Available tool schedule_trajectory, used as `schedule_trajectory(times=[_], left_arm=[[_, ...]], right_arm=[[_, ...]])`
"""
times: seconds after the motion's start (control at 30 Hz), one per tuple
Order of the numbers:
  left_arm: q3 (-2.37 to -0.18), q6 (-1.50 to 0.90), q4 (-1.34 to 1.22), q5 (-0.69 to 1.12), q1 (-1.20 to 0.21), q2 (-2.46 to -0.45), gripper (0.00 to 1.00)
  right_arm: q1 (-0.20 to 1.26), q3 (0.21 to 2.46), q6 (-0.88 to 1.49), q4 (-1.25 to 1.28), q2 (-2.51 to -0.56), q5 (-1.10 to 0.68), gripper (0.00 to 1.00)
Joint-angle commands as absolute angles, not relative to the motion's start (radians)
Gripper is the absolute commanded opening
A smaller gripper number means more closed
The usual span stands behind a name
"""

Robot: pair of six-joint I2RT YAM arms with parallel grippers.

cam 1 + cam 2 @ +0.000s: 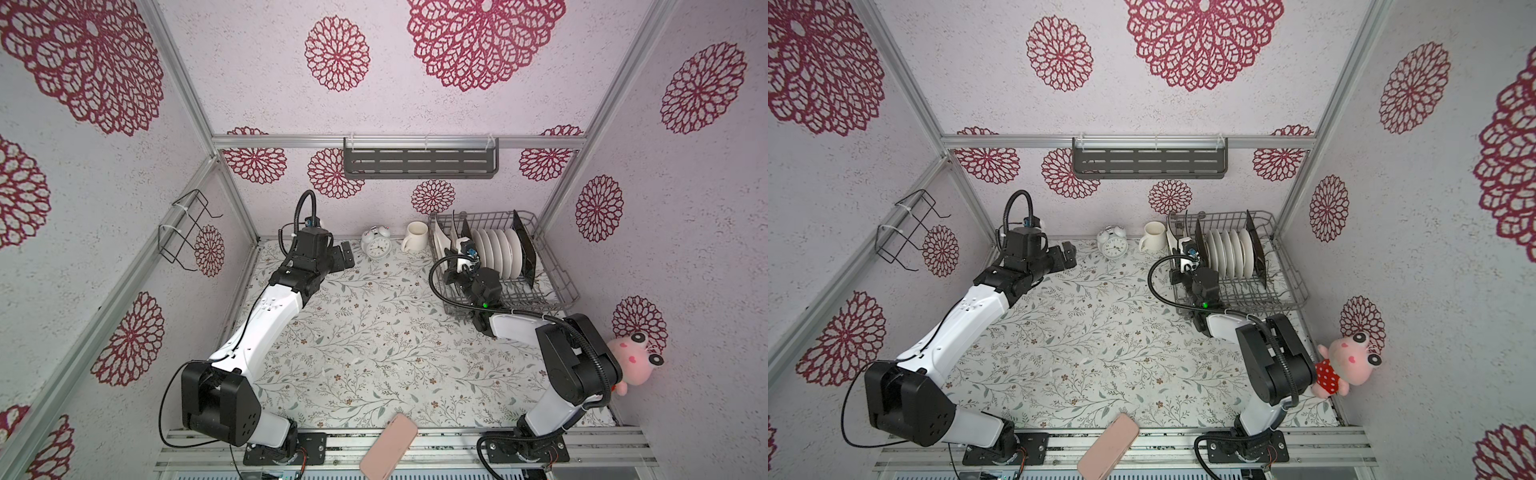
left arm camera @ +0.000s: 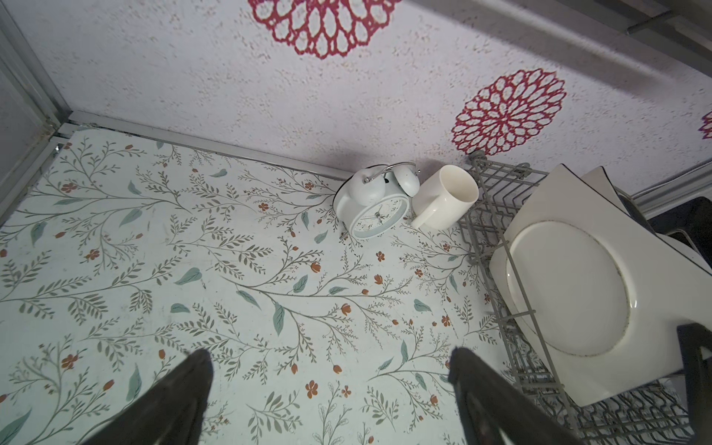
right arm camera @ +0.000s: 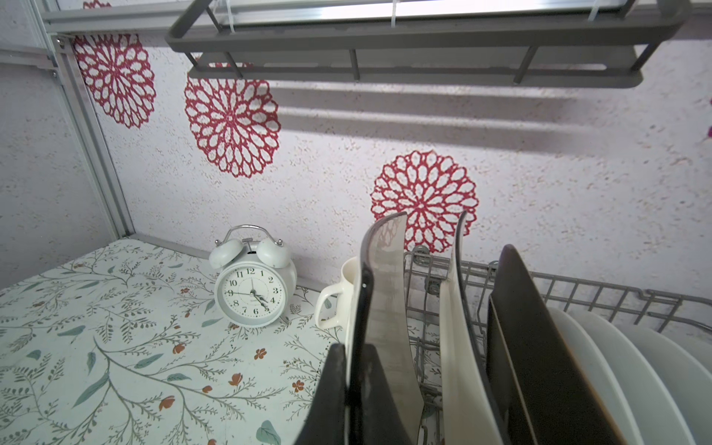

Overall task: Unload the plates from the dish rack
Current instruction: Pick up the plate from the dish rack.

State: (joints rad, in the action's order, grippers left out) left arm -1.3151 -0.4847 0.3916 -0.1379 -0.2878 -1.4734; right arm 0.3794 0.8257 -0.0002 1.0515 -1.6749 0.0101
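Note:
The grey wire dish rack [image 1: 561,274] stands at the back right of the table. Several plates stand upright in it: square cream ones with black backs [image 3: 539,346] and a row of round white ones [image 1: 498,253]. My right gripper [image 3: 354,346] is shut on the edge of the leftmost square plate [image 3: 385,289], one finger on each face. That plate [image 2: 570,277] still stands in the rack. My left gripper [image 2: 331,356] is open with nothing between its fingers. It hovers over the table at the back left [image 1: 347,257], apart from the rack.
A white alarm clock [image 1: 376,245] and a white mug [image 1: 415,236] stand by the back wall, left of the rack. A dark slotted shelf [image 1: 419,162] hangs above. A black wire holder [image 1: 187,228] is on the left wall, a pink plush toy [image 1: 631,361] at the right, and a pink flat object [image 1: 388,446] at the front edge.

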Motion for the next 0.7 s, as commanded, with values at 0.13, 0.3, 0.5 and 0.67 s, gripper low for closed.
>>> schedule_trajectory(times=[0.13,0.3,0.5,0.67], left_arm=[[-1.307,-0.506,0.353,-0.120,-0.280,-1.484,0.99],[-1.300,-0.515,0.341,-0.103,-0.280,-1.493,0.99],[-1.307,-0.511,0.330,-0.081,-0.280,-1.504,0.99],[-1.316,-0.506,0.325,-0.073,-0.279,-1.513,0.99]], right_arm=[[0.369,0.927,0.010,1.323,-1.554,-0.059,0.00],[0.365,0.946,0.008,1.303,-1.532,-0.075,0.00],[0.367,0.962,0.014,1.274,-1.500,-0.105,0.00],[0.368,0.975,0.018,1.243,-1.483,-0.134,0.00]])
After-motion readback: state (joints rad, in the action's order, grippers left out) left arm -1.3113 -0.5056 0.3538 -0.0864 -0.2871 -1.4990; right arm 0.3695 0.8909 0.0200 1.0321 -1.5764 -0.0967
